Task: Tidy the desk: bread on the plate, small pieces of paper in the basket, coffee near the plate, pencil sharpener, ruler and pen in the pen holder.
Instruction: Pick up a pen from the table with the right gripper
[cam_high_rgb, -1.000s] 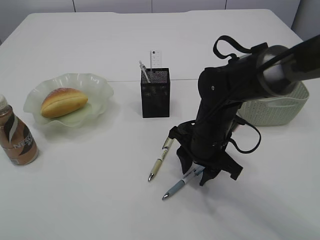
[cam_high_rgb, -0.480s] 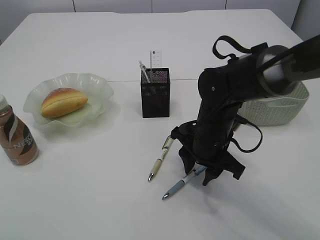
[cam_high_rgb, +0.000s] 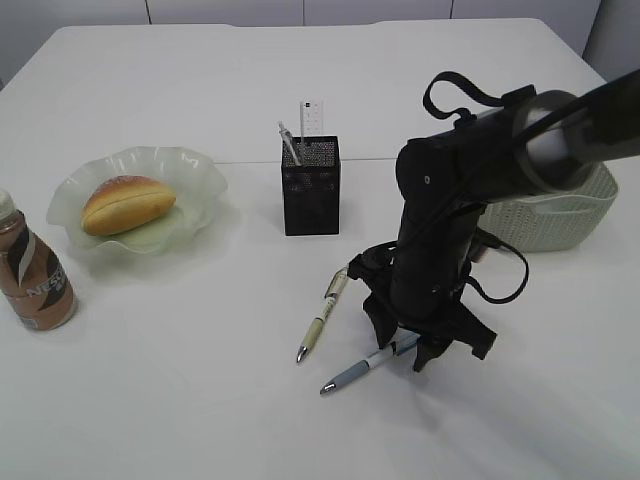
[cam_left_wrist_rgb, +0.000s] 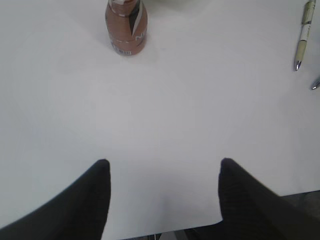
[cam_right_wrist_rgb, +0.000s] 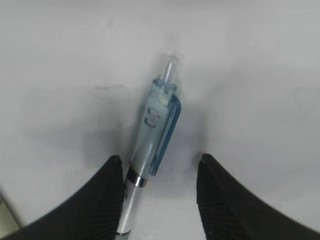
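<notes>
**Right wrist view: open gripper straddling a blue pen on the desk**

Right wrist view shows the right gripper (cam_right_wrist_rgb: 157, 172) lowered close to the white desk (cam_right_wrist_rgb: 250, 75), its two black fingers (cam_right_wrist_rgb: 107, 195) spread apart with a blue pen (cam_right_wrist_rgb: 155, 135) lying between them. The pen's translucent blue clip end points away from the camera. Its barrel lies close against the left-hand finger, and a clear gap remains beside the other finger. The jaws are not closed on it.

From the exterior view, the same gripper (cam_high_rgb: 425, 350) points down at the desk, with the blue pen (cam_high_rgb: 355, 373) sticking out toward the front left. A second pen (cam_high_rgb: 322, 318), cream and white, lies just beside it to the left. Behind them stands the black mesh pen holder (cam_high_rgb: 310, 186), with a white ruler (cam_high_rgb: 311, 119) and another pen standing in it. The grey-green basket (cam_high_rgb: 560, 215) sits at the right, partly hidden behind the arm.

Farther left, the bread (cam_high_rgb: 127, 204) rests on the pale green plate (cam_high_rgb: 195, 165). The coffee (cam_high_rgb: 30, 270) bottle stands upright near the plate, at the desk's left edge.

Left wrist view shows the left gripper (cam_left_wrist_rgb: 162, 195) held wide and empty above bare desk, with the coffee bottle well ahead of it.
</notes>
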